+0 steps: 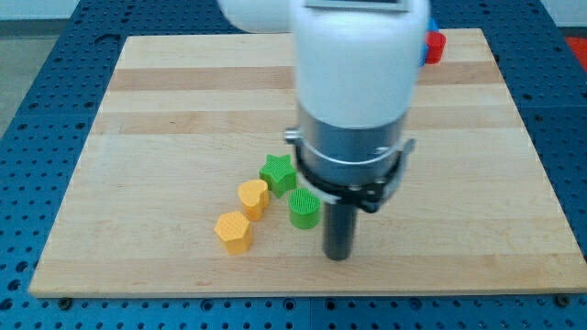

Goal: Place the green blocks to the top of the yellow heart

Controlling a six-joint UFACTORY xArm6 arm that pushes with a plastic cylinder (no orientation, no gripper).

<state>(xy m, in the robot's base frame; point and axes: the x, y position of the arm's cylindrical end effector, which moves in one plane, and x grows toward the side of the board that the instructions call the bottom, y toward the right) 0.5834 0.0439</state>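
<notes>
Wood grain in pale strips ran across the board (165, 101), which sat on a blue perforated bench (37, 82). From the one camera view, the arm's glossy white housing (353, 64) and grey metal collar (353, 151) filled the middle, hiding the board behind them. My tip (339, 258) was the blunt lower end of a smooth dark rod; it carried no jaws, so nothing was apart, together or clamped. It stood just beside the green cylinder (304, 208), at about four o'clock from it, and whether they touched could not be told.

That cylinder had a ribbed top. The green star (277, 171) lay near it at eleven o'clock. The yellow heart (253, 197) sat just beside the star at seven o'clock, and a yellow hexagonal block (233, 231) lay near the heart at seven o'clock again. A red block (434, 46) showed by the board's top edge at one o'clock, partly hidden.

Bare wood stretched wide toward nine and three o'clock; the bottom edge ran close below my tip.
</notes>
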